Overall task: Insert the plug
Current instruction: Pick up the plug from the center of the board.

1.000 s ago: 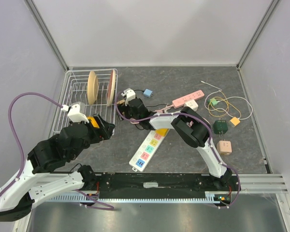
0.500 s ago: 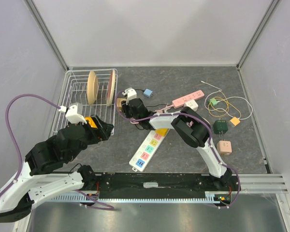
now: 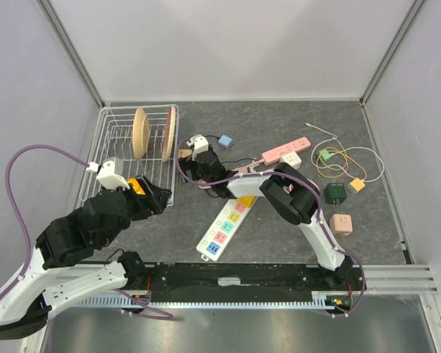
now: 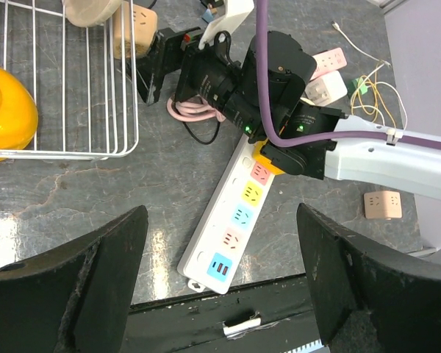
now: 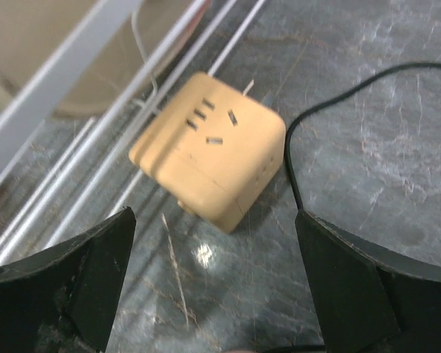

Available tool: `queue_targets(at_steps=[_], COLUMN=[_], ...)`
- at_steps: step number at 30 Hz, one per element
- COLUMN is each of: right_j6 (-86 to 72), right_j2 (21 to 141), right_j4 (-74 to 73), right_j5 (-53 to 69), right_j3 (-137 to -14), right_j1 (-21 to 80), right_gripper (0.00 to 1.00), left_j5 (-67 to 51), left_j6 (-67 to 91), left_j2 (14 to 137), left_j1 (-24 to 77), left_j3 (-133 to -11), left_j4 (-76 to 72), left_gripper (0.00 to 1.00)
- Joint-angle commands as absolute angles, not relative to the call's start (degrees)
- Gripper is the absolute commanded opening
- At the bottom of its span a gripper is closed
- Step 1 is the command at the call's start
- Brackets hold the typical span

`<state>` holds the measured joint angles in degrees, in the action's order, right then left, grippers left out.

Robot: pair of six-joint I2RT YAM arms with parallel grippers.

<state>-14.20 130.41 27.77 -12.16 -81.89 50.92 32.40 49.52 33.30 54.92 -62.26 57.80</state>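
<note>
Tan and cube-shaped, the plug adapter lies slotted face up on the grey stone table, just beside the wire dish rack. The right gripper is low just in front of it, jaws wide apart and touching nothing, so the step in hand looks like the pick-up. Next it should move in, pinch 2 opposite sides squarely, then carry the cube to the white power strip. The left gripper hovers open and empty.

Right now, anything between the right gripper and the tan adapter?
Nothing. Right wrist view shows only bare tabletop between the open right gripper and the tan adapter; a black cable curves past its right side.
</note>
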Motion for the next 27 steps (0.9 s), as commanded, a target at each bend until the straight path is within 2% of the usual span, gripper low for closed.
queue_targets(at_steps=[1,9,20,23,27], right_j6=[-15.64,-19.07,-22.85,-20.66,-16.44], right_j2=[132.36,134.21,125.43,122.97,122.78], right_j4=[30.5,26.47,23.91,25.39,26.81], right_j5=[-13.44,-20.47,-27.68,-25.94,-17.77], right_j3=[-87.53,-91.15,-80.6,-77.7,-79.0], right_j1=[51.24,51.07,46.76,46.14,45.7], right_gripper=[0.98,0.98,0.98,0.98,0.98], left_j5=[32.96,33.13,32.96,32.87,32.7], left_j6=[51.86,51.59,50.8,50.71,50.89], left_j2=[32.96,33.31,33.66,33.58,33.14], left_j1=[54.76,54.84,54.76,54.84,54.76], left_j3=[-62.14,-62.14,-61.79,-61.61,-61.44], left_j4=[57.66,57.57,56.08,56.07,55.99], left_gripper=[0.88,0.88,0.88,0.88,0.88])
